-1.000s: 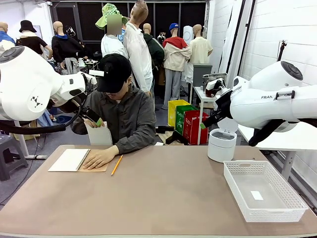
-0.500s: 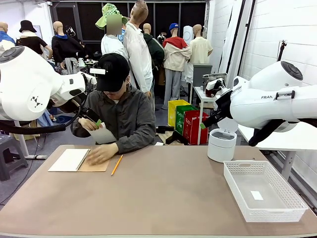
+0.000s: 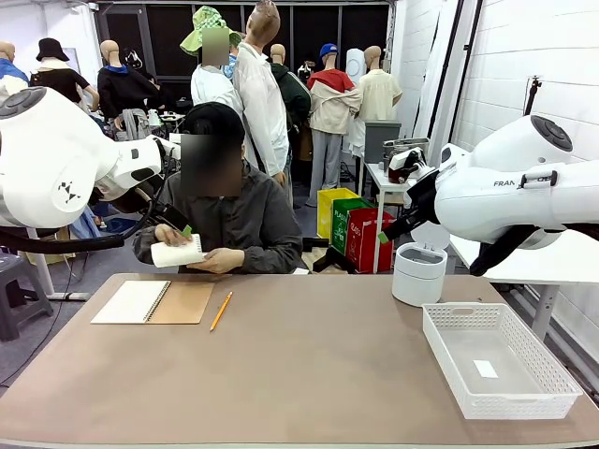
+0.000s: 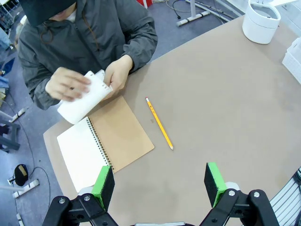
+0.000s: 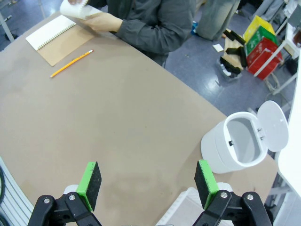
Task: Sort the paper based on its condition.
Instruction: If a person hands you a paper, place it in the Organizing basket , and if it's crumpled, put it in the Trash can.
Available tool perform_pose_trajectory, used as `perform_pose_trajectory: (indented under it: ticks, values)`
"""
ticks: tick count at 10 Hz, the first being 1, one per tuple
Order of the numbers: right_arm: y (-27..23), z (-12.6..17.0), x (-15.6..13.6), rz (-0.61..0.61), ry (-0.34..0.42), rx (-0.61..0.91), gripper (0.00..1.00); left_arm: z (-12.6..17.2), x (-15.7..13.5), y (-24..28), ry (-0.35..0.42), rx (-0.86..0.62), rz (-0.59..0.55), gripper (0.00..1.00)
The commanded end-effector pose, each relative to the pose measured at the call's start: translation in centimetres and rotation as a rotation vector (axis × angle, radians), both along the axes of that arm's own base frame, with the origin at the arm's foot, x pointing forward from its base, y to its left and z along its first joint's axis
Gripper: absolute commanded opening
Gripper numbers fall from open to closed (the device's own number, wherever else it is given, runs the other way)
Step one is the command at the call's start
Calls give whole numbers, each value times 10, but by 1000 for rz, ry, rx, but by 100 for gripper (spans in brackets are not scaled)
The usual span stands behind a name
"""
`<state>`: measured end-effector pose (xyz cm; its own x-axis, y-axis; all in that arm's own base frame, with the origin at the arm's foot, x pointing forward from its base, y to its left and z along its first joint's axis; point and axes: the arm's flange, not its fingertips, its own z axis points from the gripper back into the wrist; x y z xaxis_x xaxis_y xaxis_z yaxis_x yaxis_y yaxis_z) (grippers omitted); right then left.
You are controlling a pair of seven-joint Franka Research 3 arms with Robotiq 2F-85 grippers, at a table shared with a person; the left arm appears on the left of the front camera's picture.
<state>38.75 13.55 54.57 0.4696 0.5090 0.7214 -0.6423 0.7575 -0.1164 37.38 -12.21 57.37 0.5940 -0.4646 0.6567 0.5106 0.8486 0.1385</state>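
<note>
Black lettering, "FRAN", is showing on the right arm [image 3: 524, 187], on its white shell. Print on the red and green boxes [image 3: 360, 234] beyond the table reads "GLASS" and "PLASTIC". The paper [image 4: 84, 101] is curling between the person's hands [image 4: 70, 84] at the table's far left edge, just above the open spiral notepad [image 3: 150, 302]. A yellow pencil [image 3: 221, 311] is lying beside the notepad. The white bin [image 3: 418, 273], lid flipped up, and the white mesh basket [image 3: 449, 360] are sitting at the right, with 1 small slip [image 3: 485, 369] inside the basket. The left gripper [image 4: 159, 181] and right gripper [image 5: 147, 182] are hovering with fingers spread wide, gripping nothing. The table [image 3: 309, 374] is lying open across its brown middle.
</note>
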Motion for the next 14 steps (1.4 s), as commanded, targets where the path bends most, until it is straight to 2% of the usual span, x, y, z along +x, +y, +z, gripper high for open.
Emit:
perform_pose_trajectory:
  ticks: [1, 14]
  values:
    - [0, 0, 0, 0, 1, 1, 100, 1, 0, 1, -2, -2, -2, 100]
    - [0, 0, 0, 0, 1, 1, 100, 1, 0, 1, -2, -2, -2, 100]
